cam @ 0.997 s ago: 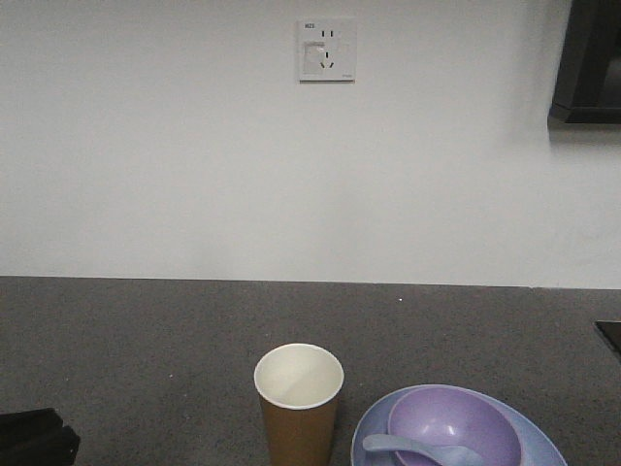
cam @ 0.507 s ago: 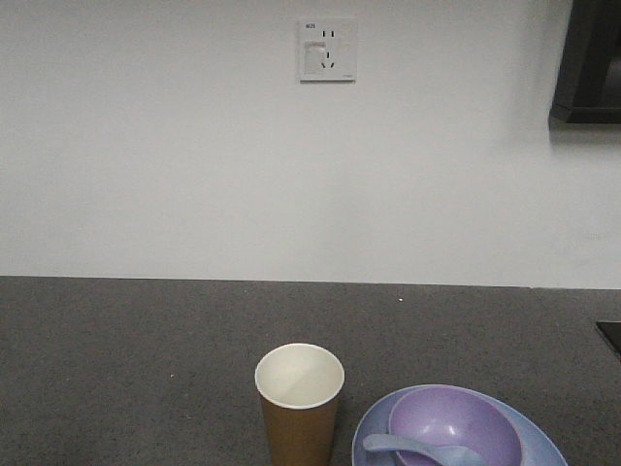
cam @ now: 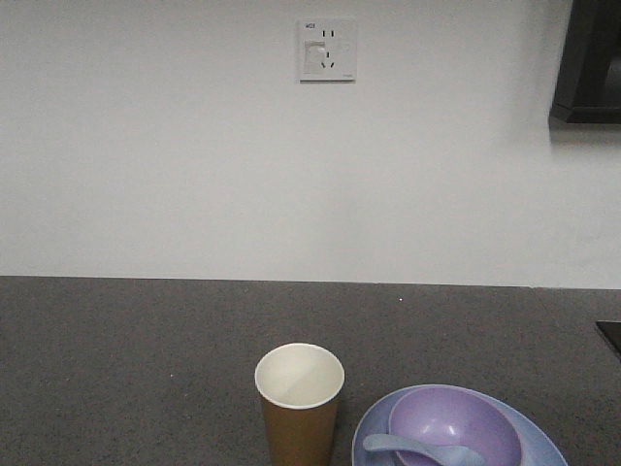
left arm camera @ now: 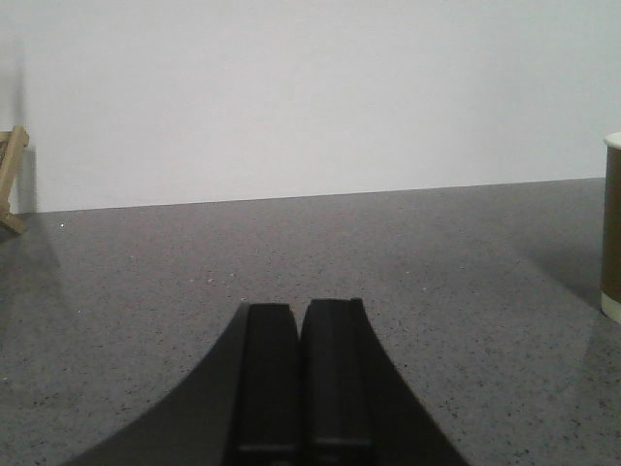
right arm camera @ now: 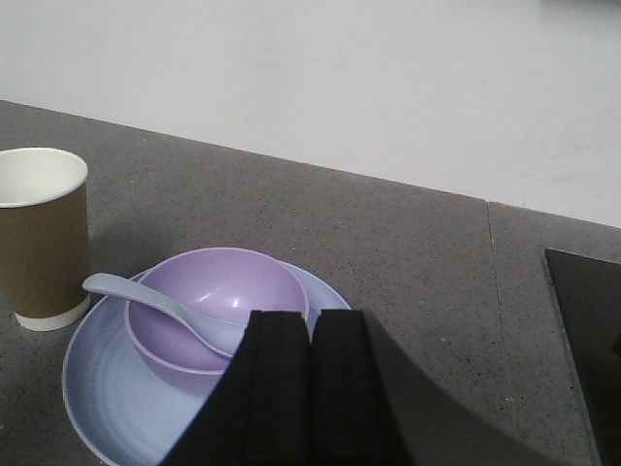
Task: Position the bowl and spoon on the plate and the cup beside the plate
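The lilac bowl (cam: 454, 425) (right arm camera: 215, 303) sits on the pale blue plate (cam: 536, 437) (right arm camera: 107, 388). A pale spoon (cam: 417, 449) (right arm camera: 160, 309) lies in the bowl, its handle sticking out over the left rim. The brown paper cup (cam: 299, 403) (right arm camera: 41, 238) stands upright just left of the plate, and its edge shows in the left wrist view (left arm camera: 611, 228). My right gripper (right arm camera: 310, 316) is shut and empty, near the bowl's right side. My left gripper (left arm camera: 299, 307) is shut and empty over bare counter, left of the cup.
The dark grey speckled counter (cam: 146, 340) runs back to a white wall with a socket (cam: 327, 49). A dark object (right arm camera: 587, 330) lies at the counter's right edge. A wooden piece (left arm camera: 12, 180) stands far left. A black box (cam: 590, 58) hangs upper right.
A dark shape at the front view's lower left corner, seen about two seconds ago, has left the view. Cup, plate, bowl and spoon have not moved.
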Controlling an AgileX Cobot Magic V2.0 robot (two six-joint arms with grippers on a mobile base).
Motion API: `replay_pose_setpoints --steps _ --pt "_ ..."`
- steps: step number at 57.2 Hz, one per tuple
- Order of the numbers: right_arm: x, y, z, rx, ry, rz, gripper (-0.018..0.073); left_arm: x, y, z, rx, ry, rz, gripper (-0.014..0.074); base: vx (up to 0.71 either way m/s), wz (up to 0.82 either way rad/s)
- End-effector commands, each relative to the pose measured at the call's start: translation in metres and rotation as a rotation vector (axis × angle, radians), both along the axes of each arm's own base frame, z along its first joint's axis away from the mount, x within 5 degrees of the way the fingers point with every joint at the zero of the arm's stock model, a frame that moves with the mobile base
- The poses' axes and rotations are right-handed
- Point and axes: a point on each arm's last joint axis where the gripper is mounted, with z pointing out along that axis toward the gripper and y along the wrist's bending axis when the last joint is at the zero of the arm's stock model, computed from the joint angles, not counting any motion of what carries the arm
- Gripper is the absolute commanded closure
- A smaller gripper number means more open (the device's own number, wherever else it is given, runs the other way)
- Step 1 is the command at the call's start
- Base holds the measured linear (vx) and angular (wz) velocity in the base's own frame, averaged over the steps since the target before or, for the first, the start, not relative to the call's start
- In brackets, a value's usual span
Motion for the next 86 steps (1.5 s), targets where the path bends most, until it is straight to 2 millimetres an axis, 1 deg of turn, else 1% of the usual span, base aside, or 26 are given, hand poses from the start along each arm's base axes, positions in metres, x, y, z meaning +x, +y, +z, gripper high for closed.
replay_pose_setpoints --steps 1,29,35,40,44,51,54,59,61,66,69,71,86 --pt "0.001 -0.002 0.015 0.006 -0.097 -0.02 0.0568 -0.002 0.0 0.016 -0.022 -0.103 0.002 0.0602 0.0 0.0" --pt "0.001 -0.002 0.015 0.006 -0.097 -0.02 0.0568 -0.002 0.0 0.016 -0.022 -0.103 0.002 0.0602 0.0 0.0" --pt "0.002 -0.003 0.015 -0.024 -0.105 -0.034 0.0568 -0.002 0.0 0.016 -0.022 -0.103 0.002 0.0602 0.0 0.0" --pt "0.003 -0.005 0.011 0.046 -0.086 -0.071 0.0568 -0.002 0.0 0.016 -0.022 -0.103 0.002 0.0602 0.0 0.0" --pt "0.006 -0.01 -0.002 0.106 -0.072 -0.13 0.0568 -0.002 0.0 0.016 -0.022 -0.103 0.002 0.0602 0.0 0.0" --pt "0.006 -0.015 -0.037 0.173 -0.086 -0.207 0.0568 -0.002 0.0 0.016 -0.022 -0.103 0.002 0.0602 0.0 0.0" --pt "0.004 -0.017 -0.056 0.152 -0.103 -0.216 0.0568 -0.002 0.0 0.016 -0.022 -0.103 0.002 0.0602 0.0 0.0" --pt "-0.001 -0.016 -0.082 0.119 -0.156 -0.204 0.0568 -0.002 0.0 0.016 -0.022 -0.103 0.002 0.0602 0.0 0.0" --pt "-0.005 -0.016 -0.098 0.119 -0.179 -0.196 0.0568 -0.002 0.0 0.016 -0.022 -0.103 0.002 0.0602 0.0 0.0" --pt "-0.01 -0.015 -0.121 0.136 -0.224 -0.185 0.0568 -0.002 0.0 0.016 -0.022 -0.103 0.002 0.0602 0.0 0.0" --pt "-0.013 -0.015 -0.13 0.147 -0.251 -0.182 0.0568 -0.002 0.0 0.016 -0.022 -0.103 0.002 0.0602 0.0 0.0" --pt "-0.015 -0.015 -0.132 0.15 -0.232 -0.188 0.0568 -0.002 0.0 0.016 -0.022 -0.103 0.002 0.0602 0.0 0.0" --pt "-0.015 -0.016 -0.135 0.147 -0.197 -0.195 0.0568 -0.002 0.0 0.016 -0.022 -0.103 0.002 0.0602 0.0 0.0"
